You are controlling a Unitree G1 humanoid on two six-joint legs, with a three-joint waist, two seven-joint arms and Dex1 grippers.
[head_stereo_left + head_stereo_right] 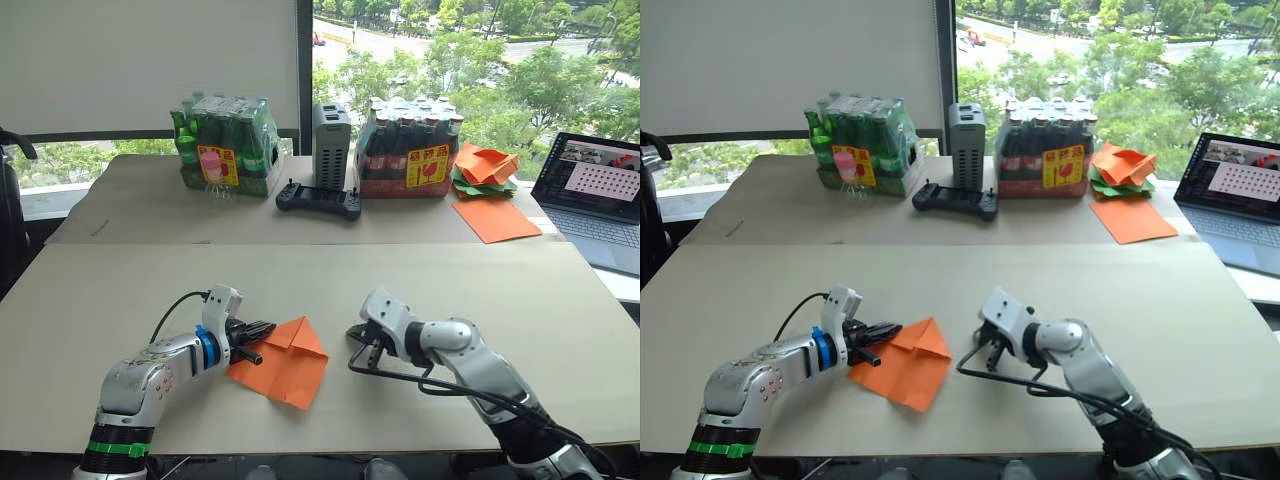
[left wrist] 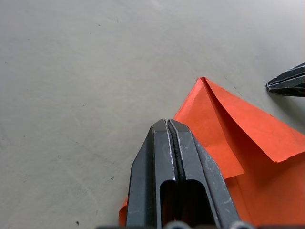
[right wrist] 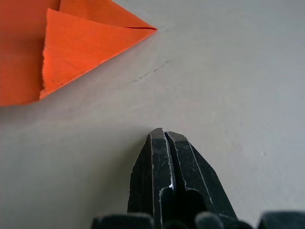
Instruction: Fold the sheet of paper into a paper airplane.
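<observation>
The sheet of paper (image 1: 290, 365) lies flat on the near table, orange, with its two upper corners folded in to a point that faces the far side. My left gripper (image 1: 265, 327) is shut, and its tips rest over the paper's left folded edge (image 2: 209, 143). My right gripper (image 1: 352, 333) is also shut and empty. It sits just right of the paper's point (image 3: 143, 28), a short gap away and not touching it.
On the far table stand a pack of green bottles (image 1: 225, 145), a grey box (image 1: 332, 145), a black controller (image 1: 318, 200) and a pack of dark bottles (image 1: 410, 150). A heap of orange and green paper shapes (image 1: 485, 165), a smooth orange sheet (image 1: 495, 218) and a laptop (image 1: 600, 190) sit far right.
</observation>
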